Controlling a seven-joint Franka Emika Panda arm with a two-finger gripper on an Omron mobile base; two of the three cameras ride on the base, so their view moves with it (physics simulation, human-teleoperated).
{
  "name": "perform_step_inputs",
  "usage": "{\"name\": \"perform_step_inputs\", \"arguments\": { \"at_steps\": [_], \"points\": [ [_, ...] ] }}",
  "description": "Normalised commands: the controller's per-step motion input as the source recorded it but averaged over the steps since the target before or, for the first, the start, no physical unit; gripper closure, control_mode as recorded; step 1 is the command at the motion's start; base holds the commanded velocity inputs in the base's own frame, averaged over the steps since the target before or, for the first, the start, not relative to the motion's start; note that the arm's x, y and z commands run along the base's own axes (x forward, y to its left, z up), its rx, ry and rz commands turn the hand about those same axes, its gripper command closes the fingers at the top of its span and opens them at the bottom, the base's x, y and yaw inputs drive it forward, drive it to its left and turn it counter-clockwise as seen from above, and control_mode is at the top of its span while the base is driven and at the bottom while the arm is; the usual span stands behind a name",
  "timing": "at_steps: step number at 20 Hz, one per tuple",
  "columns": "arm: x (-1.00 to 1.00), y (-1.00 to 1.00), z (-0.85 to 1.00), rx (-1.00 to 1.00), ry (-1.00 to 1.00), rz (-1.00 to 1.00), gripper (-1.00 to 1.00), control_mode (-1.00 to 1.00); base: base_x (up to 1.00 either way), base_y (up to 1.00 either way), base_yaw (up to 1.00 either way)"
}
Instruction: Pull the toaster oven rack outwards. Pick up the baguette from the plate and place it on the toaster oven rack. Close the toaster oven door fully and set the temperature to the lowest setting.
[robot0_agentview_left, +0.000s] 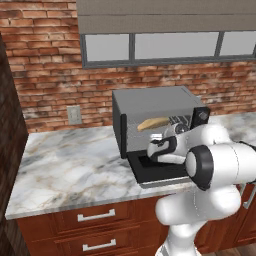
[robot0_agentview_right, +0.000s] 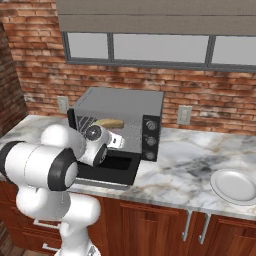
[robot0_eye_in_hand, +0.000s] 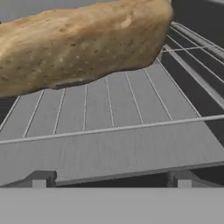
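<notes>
Baguette (robot0_eye_in_hand: 83, 43) already off the plate (robot0_agentview_right: 235, 186) and lying on the toaster oven rack (robot0_eye_in_hand: 109, 127), inside the mouth of the toaster oven (robot0_agentview_left: 150, 102); seen close in the hand view, resting across the wires towards the back of the rack. Gripper (robot0_eye_in_hand: 111, 179) just in front of the rack's front edge, fingers spread wide with nothing between them, bread released. Judged from that: rack pulled out and loaf placed, so the first two steps look finished. Left to do: raise the toaster oven door (robot0_agentview_right: 112, 167), now hanging open and flat in front of the oven, and shut it fully, then turn the temperature knob to its lowest setting. Which of the three knobs (robot0_agentview_right: 150, 133) at the oven's right front sets temperature cannot be told. Likely in the way: the hand itself, sitting above the lowered door at the oven's mouth, needing to back out before the door can swing up; the rack, if extended past the cavity, may block a full close, though how far it sticks out cannot be told. Around the oven: marble counter (robot0_agentview_left: 70, 165), bare plate well to the oven's right, brick wall (robot0_agentview_left: 50, 60) and window (robot0_agentview_right: 160, 47) behind it, wooden drawers (robot0_agentview_left: 95, 220) below the counter.
</notes>
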Motion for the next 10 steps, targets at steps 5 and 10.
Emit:
{"name": "perform_step_inputs", "arguments": {
  "at_steps": [5, 10],
  "points": [
    [-0.61, -0.34, 0.78, 0.05, 0.01, 0.0, -1.0, -1.0, 0.0, 0.0, 0.0],
    [-0.43, -0.27, 0.86, 0.05, 0.03, 0.0, -1.0, -1.0, 0.0, 0.0, 0.0]
  ]
}}
